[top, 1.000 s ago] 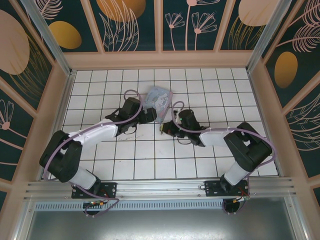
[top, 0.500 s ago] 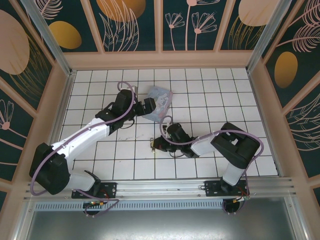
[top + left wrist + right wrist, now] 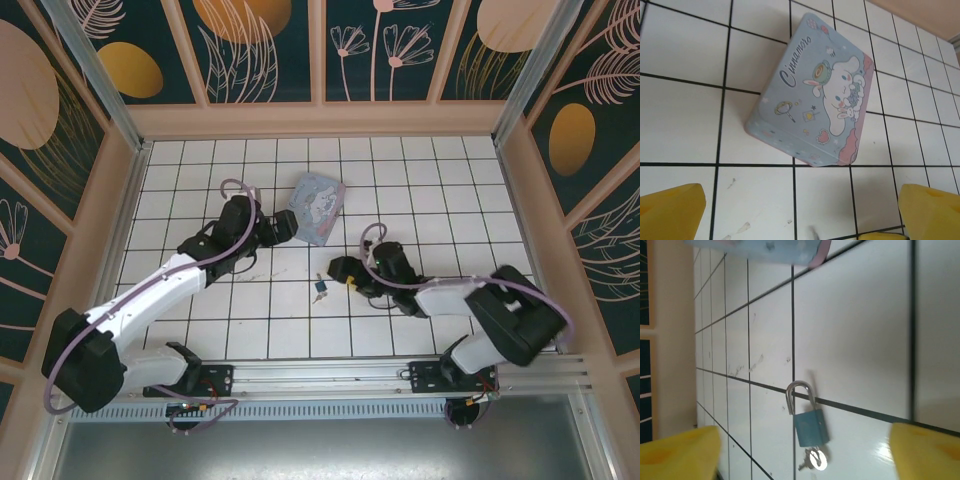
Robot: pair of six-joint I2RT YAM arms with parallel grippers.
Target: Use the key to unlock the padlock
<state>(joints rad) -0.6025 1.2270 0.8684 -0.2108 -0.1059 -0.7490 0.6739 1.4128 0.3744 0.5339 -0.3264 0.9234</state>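
Because the right wrist camera looks low along the bench, it gives me my clearest view of the padlock. It has a small teal-blue body and lies flat on a white tile, with its silvery shackle reaching across a dark grout line. The key, pale metal with a round bow, sits against the bottom end of the body. I cannot tell whether it is seated in the keyhole, nor whether the shackle is latched. From the top camera the padlock lies near the middle of the bench, just left of the right arm's tip and apart from it. It is nearer to the arm bases than the pale blue cartoon-printed tin box. The right jaws stand wide, and their yellow fingertips sit at the two lower corners of the wrist view. They hold nothing and are clear of the padlock. The left jaws are also spread wide and empty. Their yellow fingertips frame the tin box, which lies flat on the tiles, without touching it.
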